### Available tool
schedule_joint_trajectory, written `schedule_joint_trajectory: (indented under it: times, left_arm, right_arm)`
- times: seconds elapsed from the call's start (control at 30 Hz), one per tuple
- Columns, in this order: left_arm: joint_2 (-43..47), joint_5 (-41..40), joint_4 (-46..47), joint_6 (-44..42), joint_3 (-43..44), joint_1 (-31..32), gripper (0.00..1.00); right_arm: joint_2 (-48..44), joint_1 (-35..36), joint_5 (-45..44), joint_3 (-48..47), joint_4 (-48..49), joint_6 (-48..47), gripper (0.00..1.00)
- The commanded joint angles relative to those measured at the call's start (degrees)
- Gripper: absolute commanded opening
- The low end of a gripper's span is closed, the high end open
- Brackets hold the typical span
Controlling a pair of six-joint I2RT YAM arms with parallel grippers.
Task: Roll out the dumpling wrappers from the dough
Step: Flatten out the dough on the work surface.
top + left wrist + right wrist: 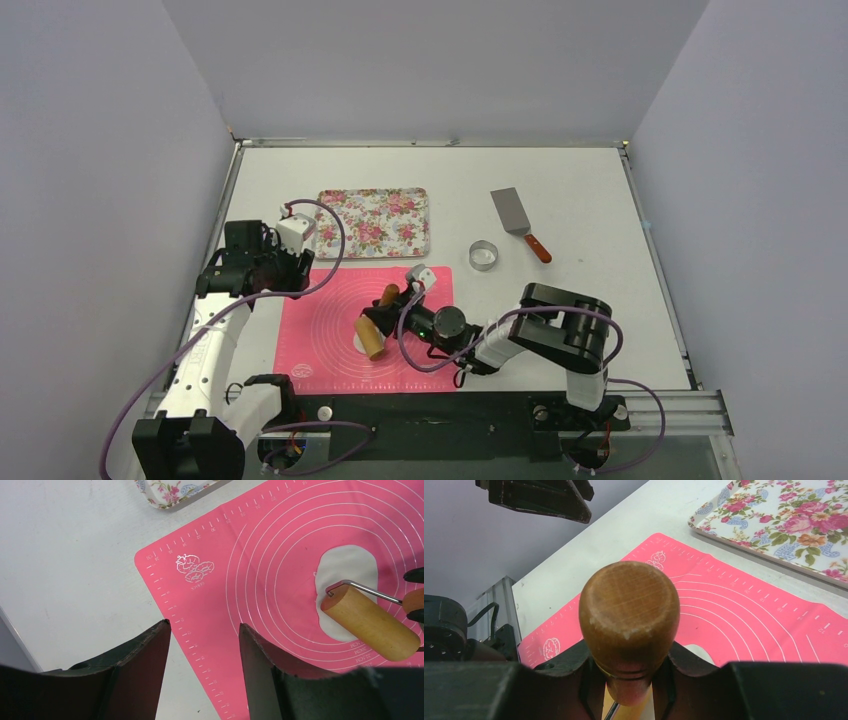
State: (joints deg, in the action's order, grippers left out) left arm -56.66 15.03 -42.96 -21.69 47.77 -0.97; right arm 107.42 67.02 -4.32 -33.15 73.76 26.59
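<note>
**On the pink silicone rolling mat (320,345): one claw gripping, one released**

Near the centre of that mat, inside its white printed rings, I find the flat white oval dough piece (350,562). It is thin and longer than it is wide, not yet round. A pale wooden roller (372,630) with a bent steel bracket and a darker rounded wooden handle (629,610) lies across one end of the dough. The other end shows bare.

Right gripper (402,303): clenched on the roller's handle. One finger presses each side of the handle's neck, and the knob end points straight at the right wrist camera.

Left gripper (204,627): released, jaws standing well apart with nothing between them. It hovers above the mat's left edge, where the pink sheet meets the white table (580,200). It is well apart from both dough and roller.

Other items noted on the table:
- A rectangular floral-print tray (373,222) sits just past the mat's far edge.
- A small round metal ring cutter (484,255) stands to the tray's right, near the mat's far right corner.
- A steel spatula with a red-brown handle (510,210) lies beyond the cutter.

Neither the cutter nor the spatula touches the mat.
</note>
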Motion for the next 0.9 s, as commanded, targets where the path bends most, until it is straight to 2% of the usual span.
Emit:
schedule_joint_trajectory:
  times: [0.0,0.23,0.4,0.57,0.73,0.87]
  left_arm:
    - [0.9,1.2,1.8,-0.3,2.8,-0.4,0.51]
    - [0.7,0.8,2.0,-0.4,2.8,-0.4,0.51]
    - [0.5,0.9,2.1,-0.4,2.9,-0.4,0.51]
    - [0.5,0.8,1.9,-0.4,2.9,-0.4,0.51]
    - [0.4,0.7,2.1,-0.3,3.0,-0.4,0.51]
    - [0.2,0.5,2.0,-0.4,3.3,-0.4,0.51]
  right_arm:
    - [1.6,-1.4,-2.7,3.9,2.8,-0.3,0.0]
    - [-2.8,-3.0,-7.3,10.7,-0.8,-2.9,0.0]
    - [-4.2,-4.0,-7.3,10.8,-4.0,-4.1,0.0]
    - [-4.1,-3.4,-4.0,3.8,-10.6,-4.8,0.0]
    - [-0.8,-2.4,-0.5,-3.5,-12.4,-5.0,0.0]
    - [1.1,-2.4,1.2,-5.1,-12.5,-4.3,0.0]
